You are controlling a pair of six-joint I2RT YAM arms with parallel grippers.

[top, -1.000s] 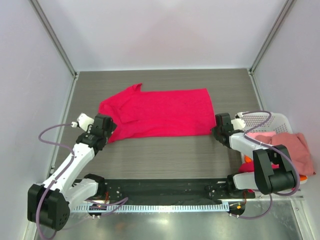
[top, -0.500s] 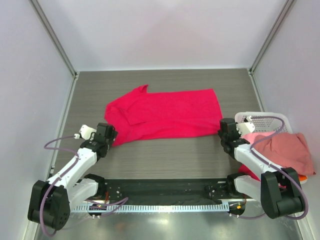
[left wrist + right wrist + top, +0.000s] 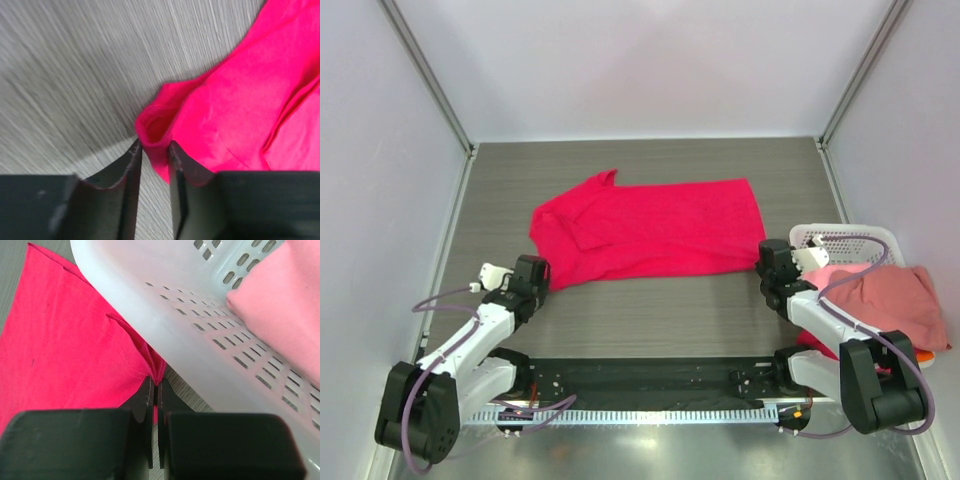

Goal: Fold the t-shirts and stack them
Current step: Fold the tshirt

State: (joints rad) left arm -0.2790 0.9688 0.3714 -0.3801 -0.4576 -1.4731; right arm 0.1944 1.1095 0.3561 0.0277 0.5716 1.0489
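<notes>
The crimson t-shirt (image 3: 650,228) lies spread flat across the middle of the table (image 3: 650,315), its length running left to right in the overhead view, with one sleeve poking toward the upper left and the other lying folded over the body near the left end. No proper fold has been made in it yet. Its lower-left corner is bunched into a small loop between the narrowly parted fingers of the left gripper (image 3: 152,150), which is still closing on that cloth. At the lower-right corner the right gripper (image 3: 156,385) has its fingers pressed together on a thin pinch of the hem, right against the outer wall of the white basket (image 3: 840,235). That basket sits at the right edge of the frame and holds a crumpled salmon-pink t-shirt (image 3: 885,295) spilling over its rim, with a scrap of red cloth (image 3: 810,337) and a sliver of orange cloth (image 3: 925,355) showing beneath. By my reading the job is at its very beginning: one shirt is laid out and being grasped by its two near corners, probably to be straightened or folded over, while the others wait in a heap. No folded stack appears anywhere, so every fold and all the stacking remain to be done.
</notes>
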